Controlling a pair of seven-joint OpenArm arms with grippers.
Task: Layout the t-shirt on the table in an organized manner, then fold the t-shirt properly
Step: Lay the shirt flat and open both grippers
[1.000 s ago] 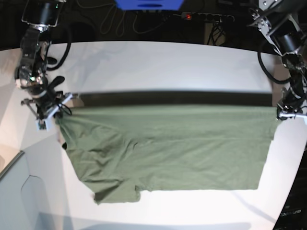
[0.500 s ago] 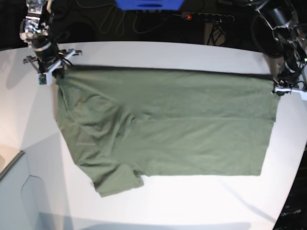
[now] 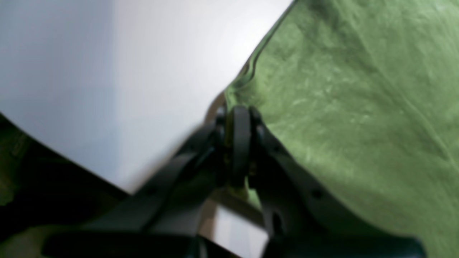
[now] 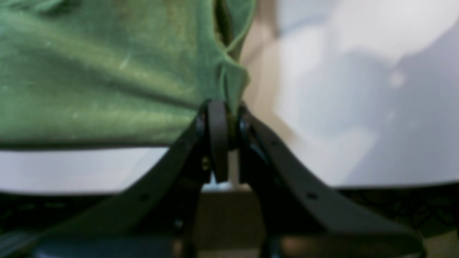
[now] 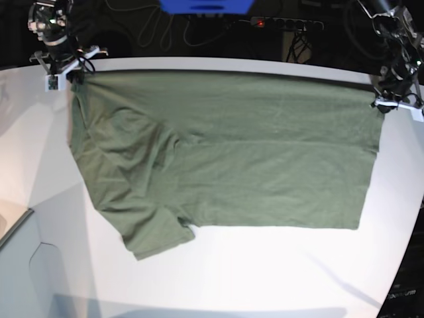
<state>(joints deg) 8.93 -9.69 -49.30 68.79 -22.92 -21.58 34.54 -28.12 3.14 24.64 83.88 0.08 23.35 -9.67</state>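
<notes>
In the base view, an olive-green fabric t-shirt [image 5: 238, 146] lies across a smooth white counter [image 5: 278, 285] with a curved edge, its upper edge drawn nearly straight between two dark, many-jointed arms. The right tool [image 5: 76, 78] is at the upper corner on the picture's left, and the left tool [image 5: 383, 106] is at the upper corner on the picture's right. The cloth is fairly smooth toward the picture's right; toward the left it has slanting folds, and a pointed flap juts out at the bottom. A layered, stepped edge crosses the middle. Beyond the counter's far edge, black cables [image 5: 162, 30] hang against a dark background.

In the left wrist view, the left tool's dark fingers are together, clamped on a corner of the t-shirt. The fabric spreads away to the picture's right with soft creases, and bare white counter shows on the other side.

In the right wrist view, the right tool's fingers are also together, clamped on a gathered corner of the t-shirt. Just above them the cloth bunches into a small open fold, and grey shadows fall on the counter beside it.
</notes>
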